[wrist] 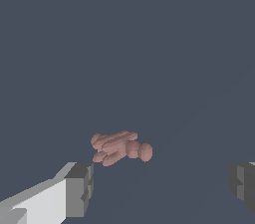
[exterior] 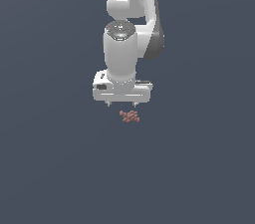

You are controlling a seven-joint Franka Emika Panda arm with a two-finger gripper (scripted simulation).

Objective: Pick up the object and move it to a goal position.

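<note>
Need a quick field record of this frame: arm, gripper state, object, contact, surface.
arm: single white Panda, reaching down from above
gripper: open, fingers spread wide, holding nothing
object: tiny reddish-brown lumpy cluster of knobby sticks, lying on the surface
contact: none; object is apart from both fingers in the wrist view
surface: plain dark grey-blue
goal marker: none visible

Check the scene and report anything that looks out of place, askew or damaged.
Nothing stands out. The small reddish-brown object lies alone on the plain dark surface, in one piece. The gripper hangs over it with the jaws apart and the object not between them. No spill or damage shows.
</note>
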